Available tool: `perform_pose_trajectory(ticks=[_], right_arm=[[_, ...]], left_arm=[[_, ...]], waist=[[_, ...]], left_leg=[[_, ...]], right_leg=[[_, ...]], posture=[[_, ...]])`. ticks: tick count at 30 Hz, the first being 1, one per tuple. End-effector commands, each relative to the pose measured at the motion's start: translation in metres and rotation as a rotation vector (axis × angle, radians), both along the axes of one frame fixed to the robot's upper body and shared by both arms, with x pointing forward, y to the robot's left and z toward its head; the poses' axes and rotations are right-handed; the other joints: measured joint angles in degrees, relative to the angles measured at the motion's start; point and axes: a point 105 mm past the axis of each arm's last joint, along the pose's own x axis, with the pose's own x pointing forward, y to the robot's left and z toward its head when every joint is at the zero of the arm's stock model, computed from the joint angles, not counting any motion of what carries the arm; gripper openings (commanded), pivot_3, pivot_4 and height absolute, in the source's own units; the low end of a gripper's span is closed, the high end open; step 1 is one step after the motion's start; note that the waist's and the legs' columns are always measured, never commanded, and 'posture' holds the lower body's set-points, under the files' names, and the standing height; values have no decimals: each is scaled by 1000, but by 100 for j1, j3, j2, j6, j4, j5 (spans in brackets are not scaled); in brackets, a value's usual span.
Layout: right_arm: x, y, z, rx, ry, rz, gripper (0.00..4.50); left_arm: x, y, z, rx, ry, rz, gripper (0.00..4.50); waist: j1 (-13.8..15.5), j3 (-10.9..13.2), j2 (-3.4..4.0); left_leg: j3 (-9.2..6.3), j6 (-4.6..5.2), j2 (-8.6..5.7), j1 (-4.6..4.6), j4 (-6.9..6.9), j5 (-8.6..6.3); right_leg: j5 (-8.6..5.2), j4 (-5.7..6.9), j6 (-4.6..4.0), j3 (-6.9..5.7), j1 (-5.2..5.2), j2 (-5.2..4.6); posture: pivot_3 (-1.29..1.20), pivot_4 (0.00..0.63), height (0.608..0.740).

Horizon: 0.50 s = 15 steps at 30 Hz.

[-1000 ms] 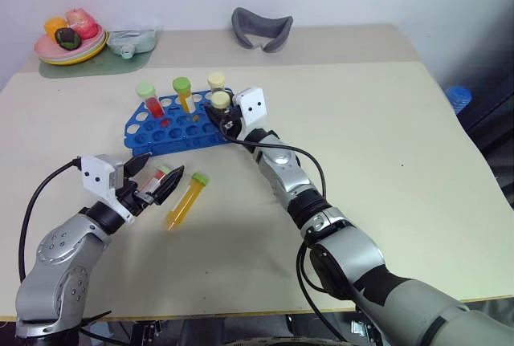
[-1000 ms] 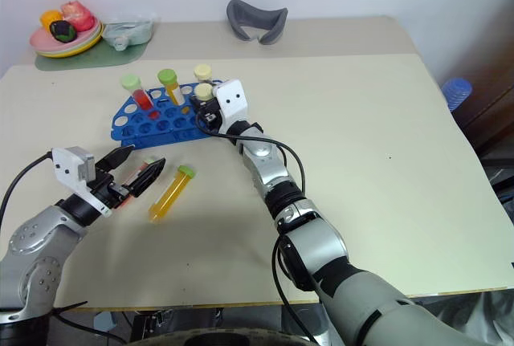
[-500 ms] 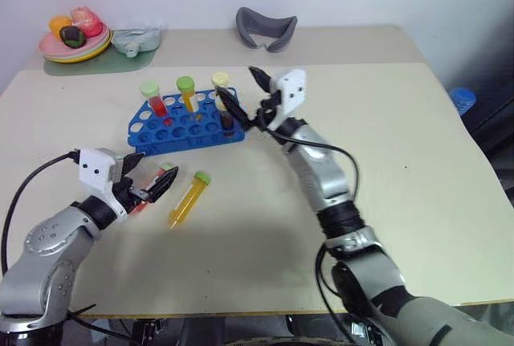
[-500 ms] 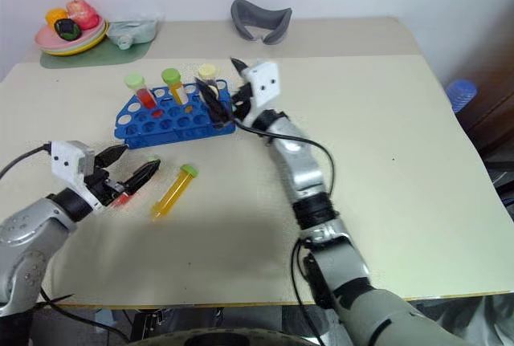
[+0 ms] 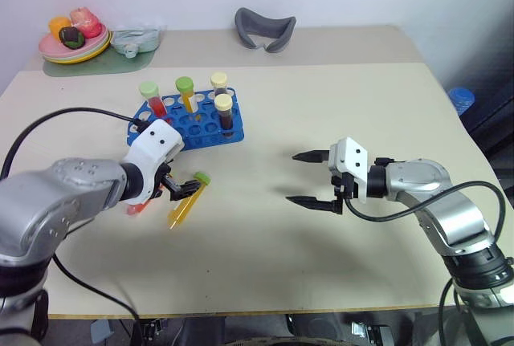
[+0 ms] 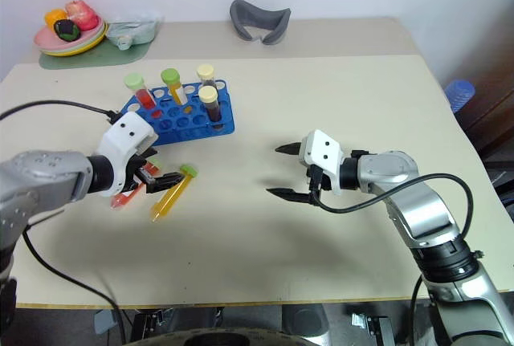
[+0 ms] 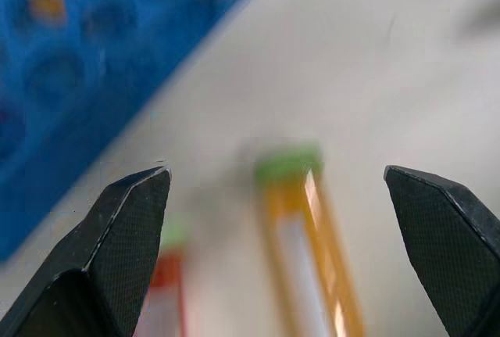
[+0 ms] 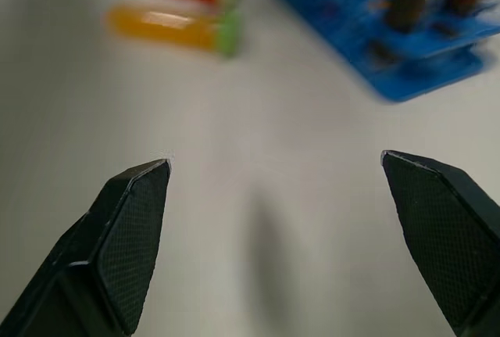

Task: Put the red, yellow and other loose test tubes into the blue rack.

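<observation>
Where the pale wall meets its far edge, we see the broad beige bench (image 5: 385, 97), which carries everything here. On its far side lie a grey curved object (image 5: 264, 28) and a plate of toy fruit (image 5: 71, 38) on a green mat (image 5: 96, 65). The blue rack (image 5: 191, 125) stands left of centre, holding four capped tubes (image 5: 223, 113) upright in its holes. Just in front of it lie two loose tubes: a yellow tube (image 5: 186, 201) with a green cap, and beside it a red tube (image 5: 137, 206), partly hidden. Our left end effector (image 5: 178, 191) hovers over these two with its fingers spread, holding nothing. Our right end effector (image 5: 309, 178) hangs well apart over bare bench, also spread and empty.
</observation>
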Motion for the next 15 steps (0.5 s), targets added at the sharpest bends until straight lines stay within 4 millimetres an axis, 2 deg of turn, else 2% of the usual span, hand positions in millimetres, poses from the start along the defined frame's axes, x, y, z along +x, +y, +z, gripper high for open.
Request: perform_pose_trajectory(ticks=[1, 15], right_arm=[[-13, 0, 15, 7, -17, 45, 4429], [-19, -4, 17, 10, -9, 31, 4429]], left_arm=[[-2, 0, -3, 58, 59, -4, 4500], [-4, -27, -26, 7, 193, -44, 4500]], waist=[[-16, 1, -1], [73, 6, -10]], left_leg=[[0, 5, 0, 1, -4, -3], [-1, 10, 0, -2, -4, -6]], right_leg=[[0, -9, 0, 1, 0, 0], [0, -30, 0, -5, 10, -7]], posture=[[0, 150, 740], [0, 150, 740]])
